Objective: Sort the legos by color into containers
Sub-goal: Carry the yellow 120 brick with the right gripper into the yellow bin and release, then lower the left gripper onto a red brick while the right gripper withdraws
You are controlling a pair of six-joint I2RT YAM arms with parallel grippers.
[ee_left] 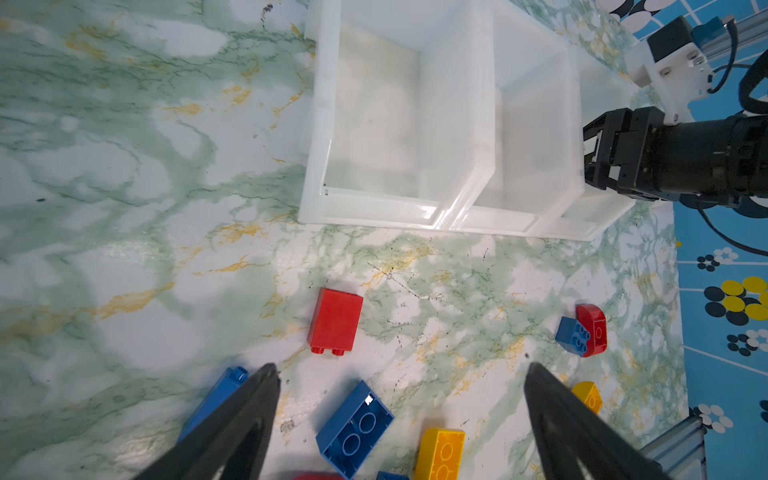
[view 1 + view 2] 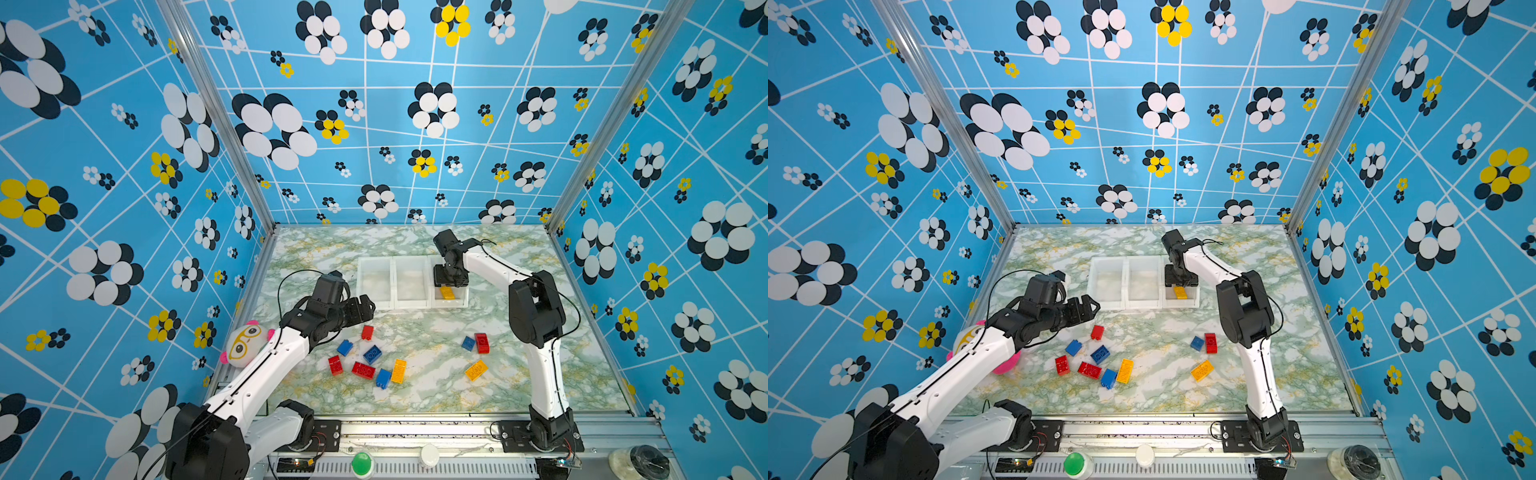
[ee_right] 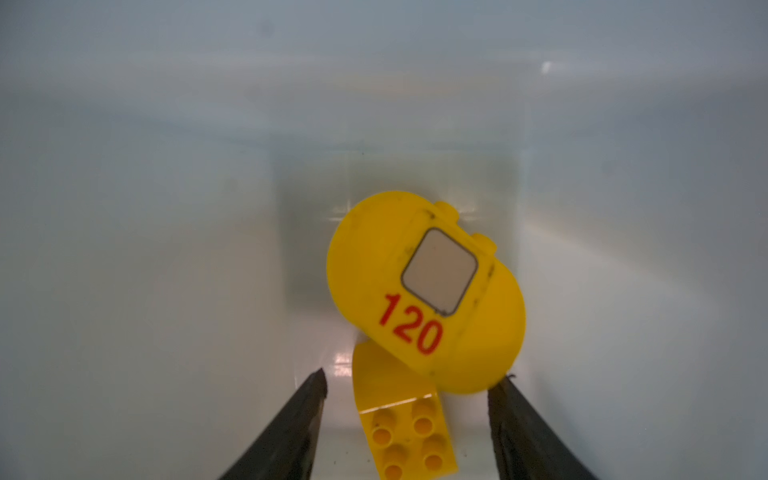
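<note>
Twelve legos (image 2: 372,354) can be counted: four red, four blue and four yellow. Two of the yellow ones lie inside the container nearest the right edge of the table (image 2: 415,399). These are a rounded yellow piece (image 3: 415,291), with a red "120" and a grey label, and a studded yellow brick (image 3: 399,432) on which it leans. The three white containers (image 2: 392,286) stand joined in one row toward the far edge of the table. The right end effector (image 3: 412,377) reaches down into that same container. Its fingers are spread, one tip is just beside the rounded piece, the other is apart from both pieces, and it pinches nothing. The other ten legos lie on the table. Seven are in a loose group toward the left edge: three red, three blue and one yellow. Three are nearer the right edge: one blue touching one red, and one orange-yellow a little apart toward the near edge. The left end effector (image 1: 402,368) hangs above the group of seven, spread wide, with nothing between its fingers. One plush toy (image 2: 245,343) sits at the left edge, partly behind the left arm.
</note>
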